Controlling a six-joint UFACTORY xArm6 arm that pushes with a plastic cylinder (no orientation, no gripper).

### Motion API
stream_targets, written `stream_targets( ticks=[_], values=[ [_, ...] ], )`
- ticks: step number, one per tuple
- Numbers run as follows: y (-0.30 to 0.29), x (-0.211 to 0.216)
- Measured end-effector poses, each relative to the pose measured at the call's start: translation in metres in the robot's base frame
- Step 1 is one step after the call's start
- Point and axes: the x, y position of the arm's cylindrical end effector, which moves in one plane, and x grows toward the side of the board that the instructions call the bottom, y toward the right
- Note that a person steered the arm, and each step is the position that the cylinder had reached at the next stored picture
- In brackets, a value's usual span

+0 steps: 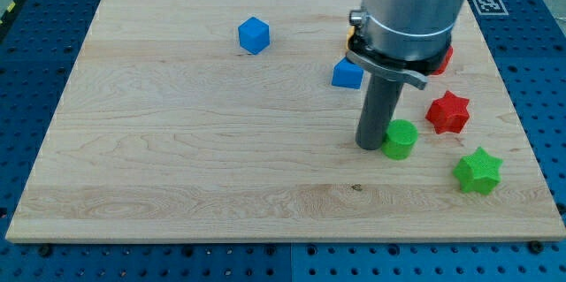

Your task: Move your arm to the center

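Fingers you will not find on this arm: it ends in a straight dark rod, so nothing opens, closes or holds anything. Look at my tip (pixel 370 145), which rests on the bench (pixel 177 167) right of the board's middle and slightly below mid-height. Just to its right, touching or very nearly so, stands the green cylinder (pixel 401 139); you cannot quite tell whether a gap separates them.

Up and to the view's right of that cylinder you see the red star (pixel 447 111), and lower toward the view's bottom right sits the green star (pixel 478 171), near the board's edge. Above the tip, partly tucked against the arm's grey housing (pixel 414 8), lies a blue block (pixel 348 74) whose shape is half hidden. Another red block (pixel 441 59) peeks out from behind the housing on the view's right; its shape cannot be made out. Well apart from all these, toward the view's top left of centre, you have the blue cube (pixel 254 35) standing alone.
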Motion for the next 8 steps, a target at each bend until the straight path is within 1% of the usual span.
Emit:
stream_targets(
  ticks=[3, 4, 5, 7, 8],
  values=[
    [0.071, 0.009],
    [0.07, 0.017],
    [0.028, 0.01],
    [-0.003, -0.061],
    [-0.059, -0.069]
  ],
)
